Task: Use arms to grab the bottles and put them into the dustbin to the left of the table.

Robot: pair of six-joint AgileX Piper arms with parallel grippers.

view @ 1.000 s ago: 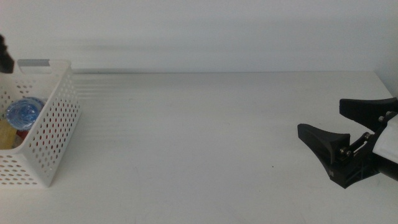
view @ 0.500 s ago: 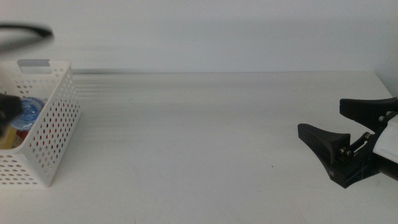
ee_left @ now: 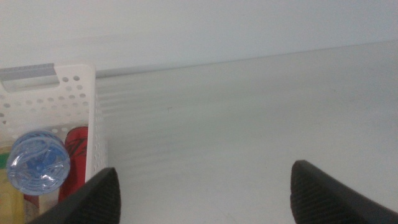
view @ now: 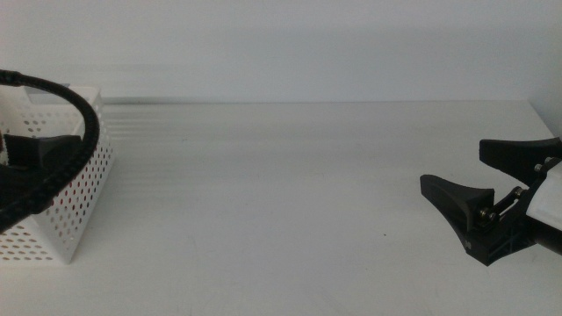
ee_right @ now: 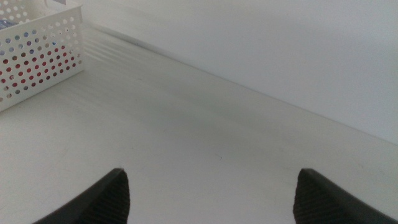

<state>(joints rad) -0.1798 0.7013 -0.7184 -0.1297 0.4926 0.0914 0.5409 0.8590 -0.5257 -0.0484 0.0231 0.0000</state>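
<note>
The dustbin (view: 81, 189), a white perforated basket, stands at the table's (view: 281, 202) left end. In the left wrist view it (ee_left: 74, 102) holds the bottles: a clear blue bottle (ee_left: 38, 163), a red can (ee_left: 76, 148) and a yellow-liquid bottle (ee_left: 9, 200) at the picture's edge. My left arm (view: 44, 149) and its black cable hang over the bin and hide its contents in the middle view. The left gripper (ee_left: 205, 193) is open and holds nothing. My right gripper (view: 451, 165) waits open near the table's right end, far from the bin (ee_right: 38, 57).
The wide white tabletop between the bin and the right gripper carries no objects. A pale wall runs behind the table's far edge (view: 316, 102). The black cable (view: 86, 118) loops above the bin's rim.
My left arm and its cable have come in from the left over the bin, covering the bottles that showed in it before. The right arm has not moved.
</note>
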